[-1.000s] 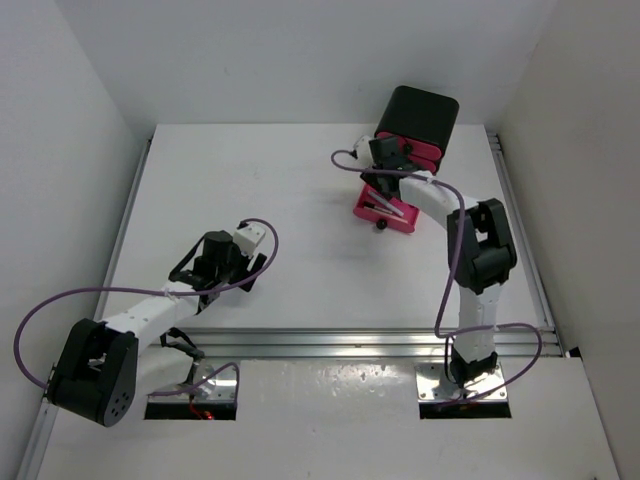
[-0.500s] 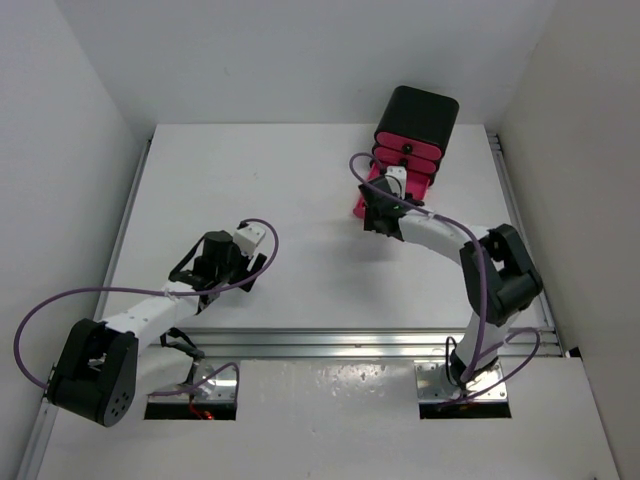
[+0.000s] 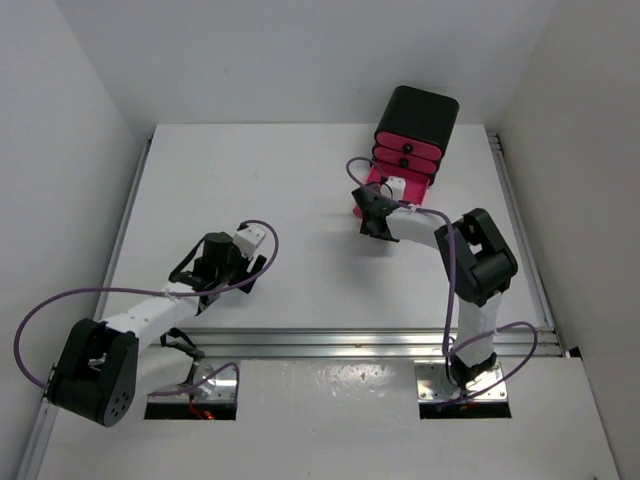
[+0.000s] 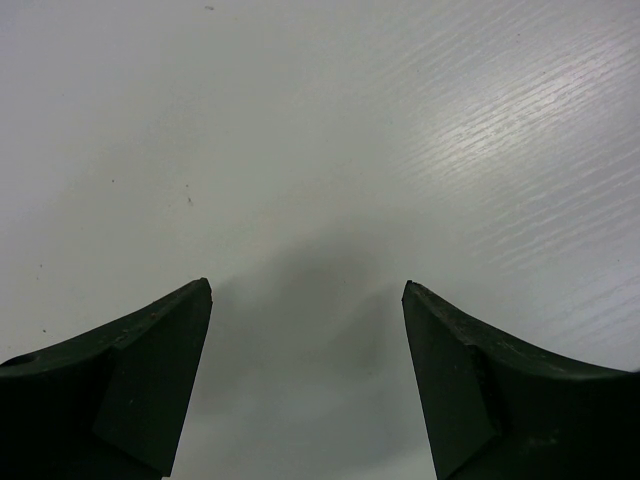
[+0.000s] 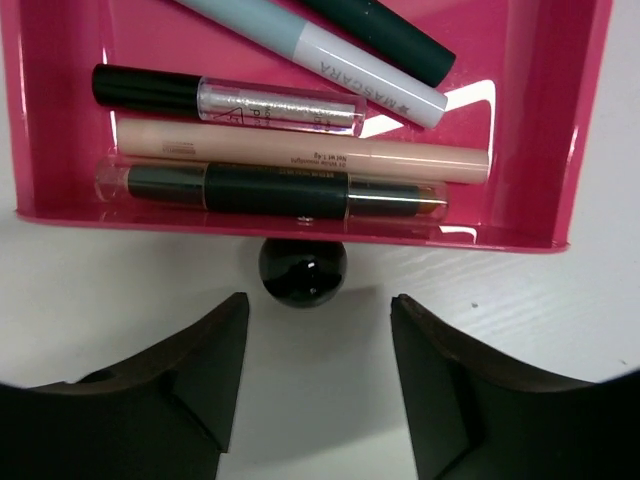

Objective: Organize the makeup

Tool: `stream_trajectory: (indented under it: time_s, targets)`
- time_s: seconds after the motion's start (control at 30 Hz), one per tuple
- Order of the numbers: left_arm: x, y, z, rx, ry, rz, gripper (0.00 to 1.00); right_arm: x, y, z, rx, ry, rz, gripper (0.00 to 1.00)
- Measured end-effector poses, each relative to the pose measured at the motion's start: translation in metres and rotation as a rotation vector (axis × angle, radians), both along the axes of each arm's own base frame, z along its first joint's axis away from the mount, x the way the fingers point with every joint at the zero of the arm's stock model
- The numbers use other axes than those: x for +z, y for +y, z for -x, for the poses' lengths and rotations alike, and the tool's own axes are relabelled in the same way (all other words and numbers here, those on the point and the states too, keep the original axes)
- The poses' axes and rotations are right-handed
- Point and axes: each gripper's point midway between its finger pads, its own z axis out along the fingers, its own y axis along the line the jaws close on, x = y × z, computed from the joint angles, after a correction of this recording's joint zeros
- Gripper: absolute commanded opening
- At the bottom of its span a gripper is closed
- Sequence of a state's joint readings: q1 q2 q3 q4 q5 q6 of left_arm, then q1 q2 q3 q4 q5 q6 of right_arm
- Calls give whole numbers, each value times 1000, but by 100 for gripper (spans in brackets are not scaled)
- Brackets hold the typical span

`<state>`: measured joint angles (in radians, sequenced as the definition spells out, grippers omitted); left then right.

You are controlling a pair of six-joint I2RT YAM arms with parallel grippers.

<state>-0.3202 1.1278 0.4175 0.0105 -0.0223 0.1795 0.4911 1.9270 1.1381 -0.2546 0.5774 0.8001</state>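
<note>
I have the right tool (image 5: 318, 312) open, with the knob (image 5: 303, 270) of the drawer (image 5: 150, 222) dead ahead, just off its tips. The pencils (image 5: 300, 150) lie crosswise beyond; the left tool (image 4: 308, 290), open, is well apart.

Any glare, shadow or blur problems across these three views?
Right wrist: white glare patches on the pink drawer floor beside the mascara tube, but its label is still readable and the focus is sharp. Left wrist: streaky sheen on the table, with a soft shadow at lower centre. Top external: bright reflection on the glossy near panel.
</note>
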Motion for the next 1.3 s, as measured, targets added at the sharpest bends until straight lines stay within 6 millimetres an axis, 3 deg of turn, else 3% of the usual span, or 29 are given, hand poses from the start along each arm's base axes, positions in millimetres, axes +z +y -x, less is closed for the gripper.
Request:
stream_trajectory:
  time_s: [0.1, 0.2, 0.47, 0.77, 1.3]
  targets:
    - [0, 0, 0, 0, 0, 0, 83, -7, -1, -4, -10, 0, 1, 52]
    - [0, 0, 0, 0, 0, 0, 83, -9, -3, -9, -23, -14, 3, 38]
    - [-1, 0, 1, 0, 2, -1, 83, -8, -11, -19, -39, -48, 17, 18]
    - [-3, 1, 2, 0, 4, -1, 83, 1, -21, -39, -19, -94, 42, 15]
    - [-3, 1, 2, -2, 3, -4, 83, 3, -43, -112, -19, -196, 74, 15]
